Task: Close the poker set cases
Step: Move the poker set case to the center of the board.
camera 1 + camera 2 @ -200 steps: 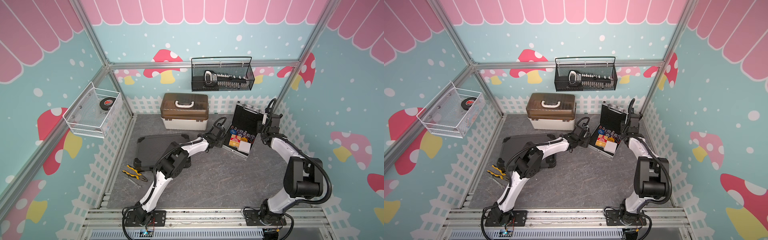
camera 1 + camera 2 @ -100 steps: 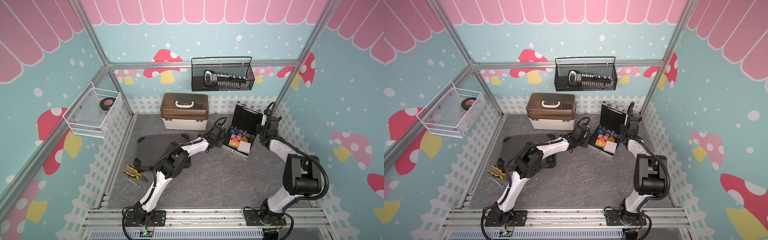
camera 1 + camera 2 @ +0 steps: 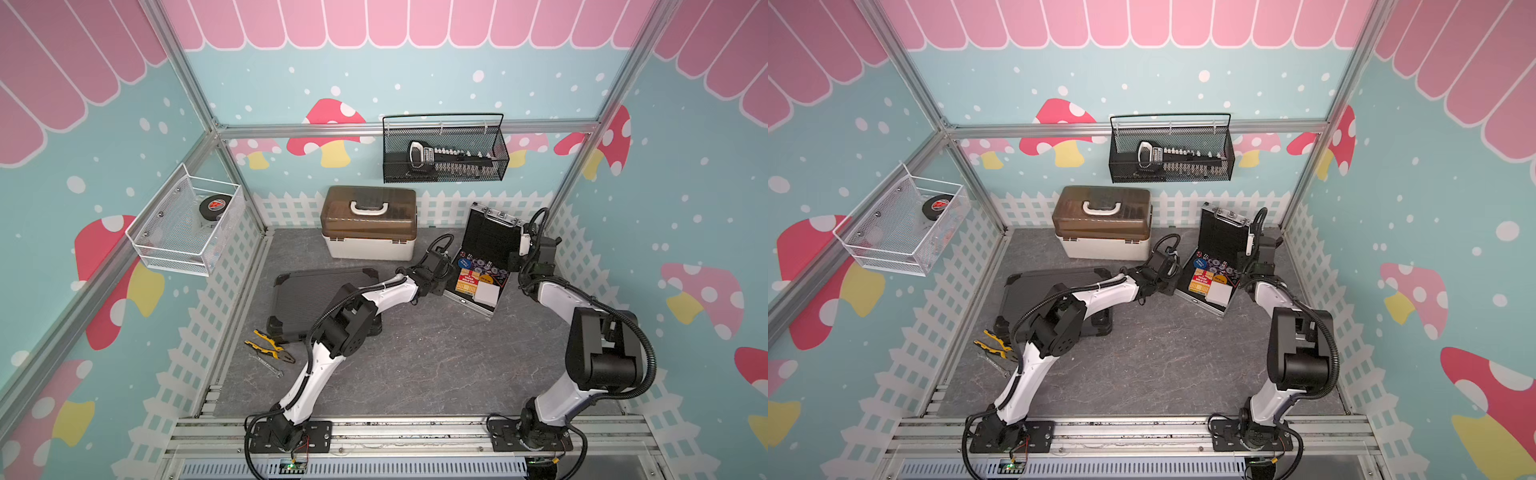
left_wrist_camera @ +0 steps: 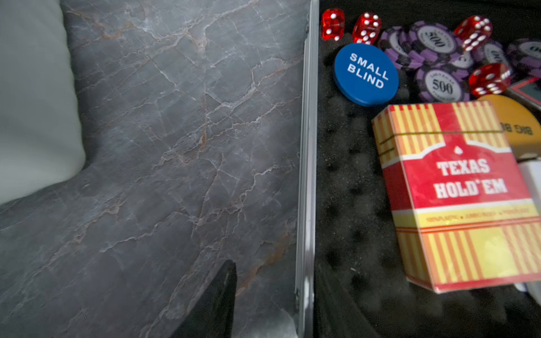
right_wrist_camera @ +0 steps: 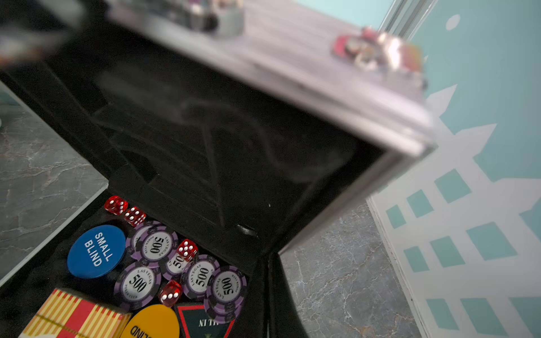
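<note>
Grey tabletop (image 3: 436, 353) — the silver case (image 3: 467, 302) gapes, stiff lid (image 3: 492, 237) upright; we'd push its top rim. Right gripper (image 3: 527, 249) closed; left gripper (image 3: 442, 284) — partly open; whether closing, cannot tell.

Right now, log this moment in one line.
black case closed | silver case open, lid up | left pincer beside it | right pincer shut by lid

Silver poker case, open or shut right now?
Open. The silver case has its lid raised; chips, dice and a card deck lie exposed inside.
</note>
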`<action>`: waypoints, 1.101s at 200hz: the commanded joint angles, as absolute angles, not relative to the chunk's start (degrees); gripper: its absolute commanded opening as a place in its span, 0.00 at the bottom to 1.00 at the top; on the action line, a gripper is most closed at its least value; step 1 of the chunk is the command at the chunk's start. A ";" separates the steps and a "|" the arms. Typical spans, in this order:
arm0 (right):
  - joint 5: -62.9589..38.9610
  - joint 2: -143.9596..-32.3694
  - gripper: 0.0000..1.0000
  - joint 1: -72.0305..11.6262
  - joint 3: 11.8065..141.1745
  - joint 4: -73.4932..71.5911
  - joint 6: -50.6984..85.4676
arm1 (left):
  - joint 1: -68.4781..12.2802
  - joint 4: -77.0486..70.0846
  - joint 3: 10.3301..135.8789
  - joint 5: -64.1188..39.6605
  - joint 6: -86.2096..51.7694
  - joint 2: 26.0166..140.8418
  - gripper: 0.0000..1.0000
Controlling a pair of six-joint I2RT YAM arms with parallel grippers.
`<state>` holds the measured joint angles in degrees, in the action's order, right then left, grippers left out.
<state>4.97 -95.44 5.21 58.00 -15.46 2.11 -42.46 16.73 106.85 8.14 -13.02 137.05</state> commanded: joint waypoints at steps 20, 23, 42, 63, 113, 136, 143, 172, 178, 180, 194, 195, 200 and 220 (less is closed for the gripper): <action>2.69 -94.01 0.03 5.12 55.88 -16.17 3.04 | -41.92 22.12 104.96 10.35 -12.83 136.67 0.31; 2.63 -93.90 0.03 5.10 55.79 -16.13 3.05 | -41.92 22.19 104.94 10.32 -12.92 136.65 0.30; 2.37 -93.29 0.03 5.10 55.31 -16.09 2.98 | -41.92 22.15 104.59 10.40 -13.01 136.41 0.24; 1.97 -93.05 0.03 5.10 55.11 -15.87 2.65 | -41.93 22.16 104.03 10.57 -13.18 136.14 0.19; 1.51 -92.73 0.03 5.10 55.31 -15.70 2.29 | -41.97 22.06 99.86 12.01 -15.02 134.16 0.09; 1.08 -92.50 0.03 5.11 55.55 -15.39 2.25 | -41.92 22.06 96.96 12.73 -16.05 132.86 0.04; 0.82 -92.41 0.03 5.12 55.55 -15.24 2.24 | -41.92 22.11 96.09 12.85 -16.44 132.45 0.03; -0.52 -91.64 0.04 5.10 55.31 -14.44 2.19 | -42.10 21.81 91.81 13.02 -18.83 130.18 0.00; -0.97 -91.30 0.04 5.10 55.12 -14.22 2.25 | -42.19 21.75 90.84 13.08 -19.24 129.71 0.00; -1.14 -91.20 0.04 5.10 55.11 -14.17 2.23 | -42.23 21.79 90.56 13.09 -19.38 129.55 0.00; -2.02 -90.72 0.04 5.10 54.86 -13.83 2.49 | -42.45 21.77 88.55 13.22 -20.39 128.28 0.00; -2.11 -90.67 0.04 5.10 54.81 -13.86 2.52 | -42.49 21.78 88.44 13.25 -20.43 128.21 0.00; -2.40 -90.55 0.05 5.10 54.74 -13.72 2.59 | -42.60 21.80 87.82 13.33 -20.70 127.73 0.00; -3.75 -89.99 0.06 5.10 54.61 -12.93 2.94 | -43.10 21.99 85.47 13.02 -21.68 125.73 0.00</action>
<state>-1.13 -92.18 5.21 55.46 -14.33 2.85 -42.57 14.50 89.86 11.40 -18.74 126.15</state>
